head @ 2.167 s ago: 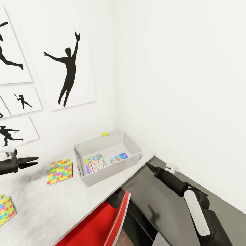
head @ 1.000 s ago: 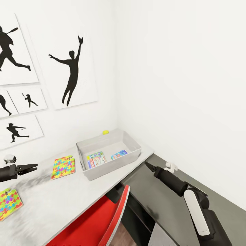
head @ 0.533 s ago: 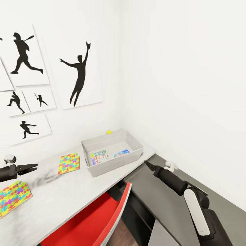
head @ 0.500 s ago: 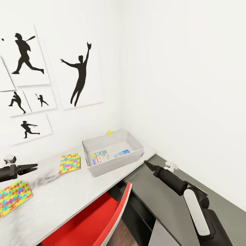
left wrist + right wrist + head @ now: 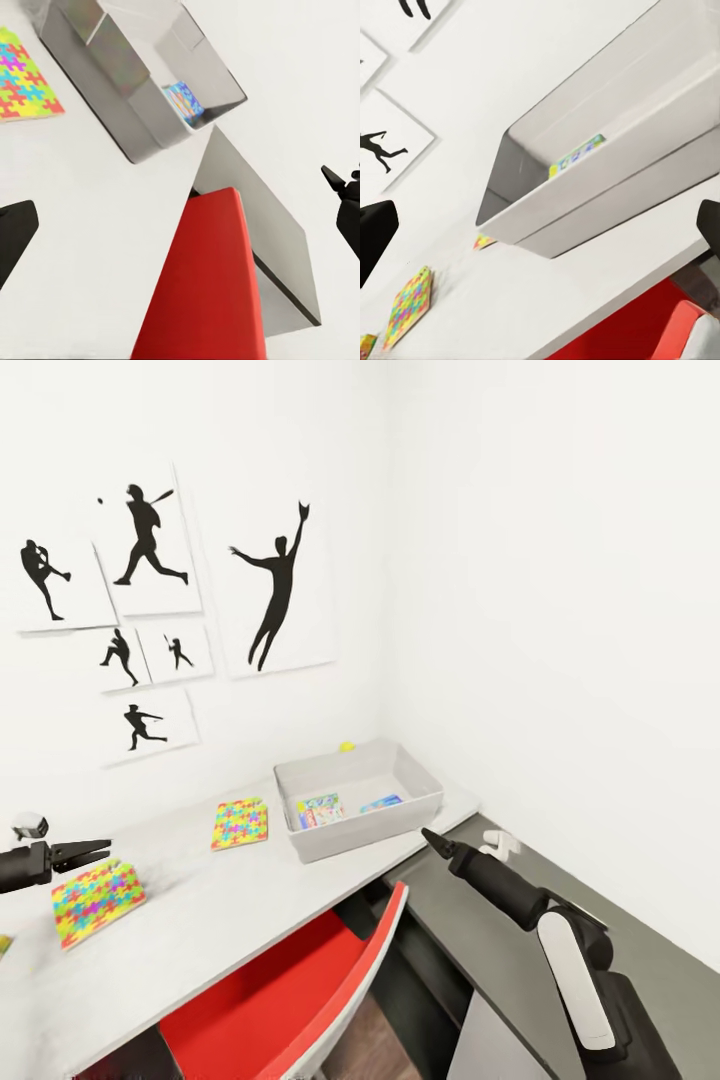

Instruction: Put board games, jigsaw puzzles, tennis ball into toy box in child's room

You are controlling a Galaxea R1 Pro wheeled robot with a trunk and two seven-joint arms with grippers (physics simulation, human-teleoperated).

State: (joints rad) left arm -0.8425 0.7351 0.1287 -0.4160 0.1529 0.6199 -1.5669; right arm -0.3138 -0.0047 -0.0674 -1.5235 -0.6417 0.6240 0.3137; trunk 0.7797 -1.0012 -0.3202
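Two board games (image 5: 320,809) already lie inside the toy box (image 5: 360,834) on the worktop (image 5: 200,920). Two jigsaw puzzles (image 5: 240,822) beside it and the tennis ball (image 5: 346,746) behind it remain. Left gripper (image 5: 95,849) jaws apart, empty; right gripper (image 5: 430,840) jaws apart too.

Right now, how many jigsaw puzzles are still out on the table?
2. One jigsaw puzzle lies flat on the table just left of the toy box; the other lies nearer the left tool. More could sit beyond the view's left edge.
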